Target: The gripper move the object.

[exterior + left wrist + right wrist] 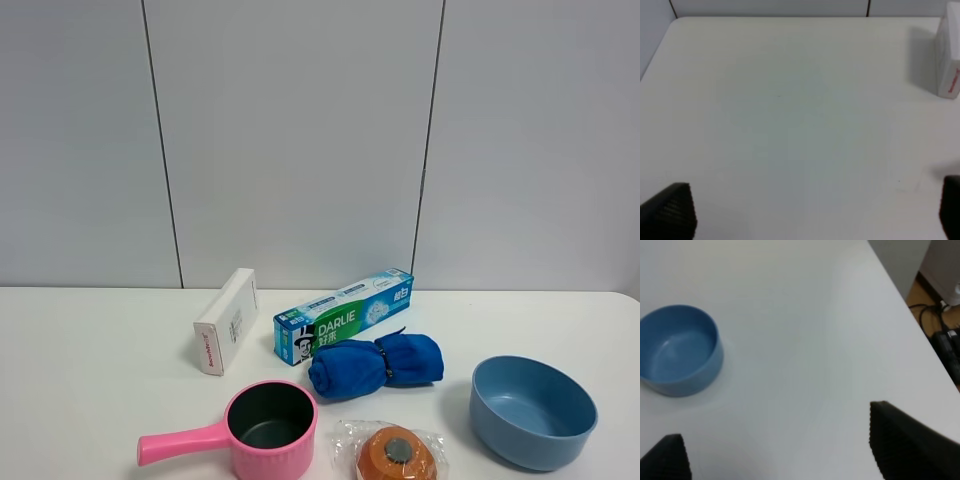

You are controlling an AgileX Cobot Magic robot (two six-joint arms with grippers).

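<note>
The task names only "the object", so we cannot tell which item is meant. The candidates spread over the tabletop's [90, 340] middle and right: a pink saucepan [268, 428] at 6 o'clock, a wrapped orange item [396, 455] just beside it at 5, a rolled blue cloth [376, 366] in the middle, a Darlie toothpaste box [343, 314] at 12, a white box [227, 320] at 10, and a blue bowl [532, 410] at 3.

Neither arm shows in the high view. The left pincer [810, 212] and right pincer [785, 452] both stand apart over bare surface, holding nothing.

To do this well, we would settle on one target first, then descend clear of its neighbours.

The tabletop is plain white, backed by grey wall panels; cables lie on the floor past its right edge.
</note>
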